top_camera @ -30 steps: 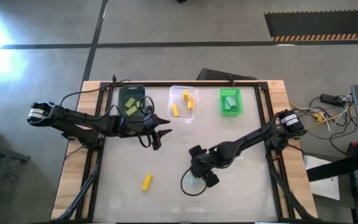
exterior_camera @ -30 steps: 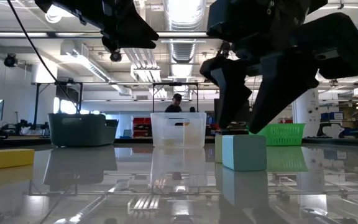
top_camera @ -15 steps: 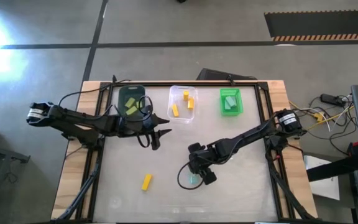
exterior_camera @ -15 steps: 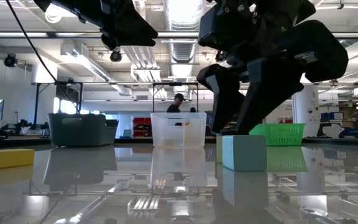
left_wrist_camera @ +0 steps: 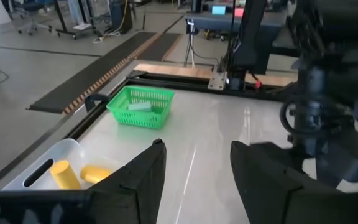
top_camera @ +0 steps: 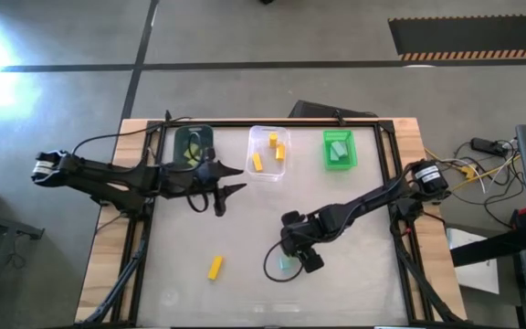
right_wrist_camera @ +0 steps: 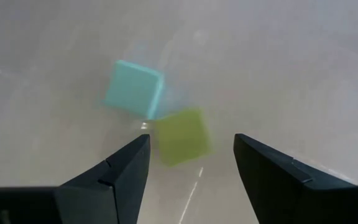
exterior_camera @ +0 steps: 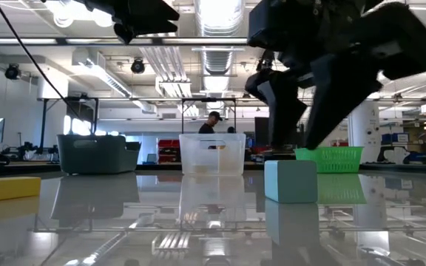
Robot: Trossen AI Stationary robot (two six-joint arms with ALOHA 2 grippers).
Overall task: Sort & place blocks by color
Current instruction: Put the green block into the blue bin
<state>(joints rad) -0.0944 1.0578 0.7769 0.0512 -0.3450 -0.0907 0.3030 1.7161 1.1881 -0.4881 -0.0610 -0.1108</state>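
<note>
Right pincer point(right_wrist_camera: 190, 163) spread, hovering over touching teal block point(right_wrist_camera: 133, 89) and green block point(right_wrist_camera: 182, 135); likely light, rigid, slick; grip flat sides. Left pincer point(left_wrist_camera: 194, 177) spread.

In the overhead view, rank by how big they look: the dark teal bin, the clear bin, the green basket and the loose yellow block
1. Clear plastic bin, largest.
2. Dark teal rounded bin, then bright green mesh basket: the teal one looks bigger, even though the left arm covers part of it.
3. Loose yellow bar-shaped block, by far the smallest.
</note>
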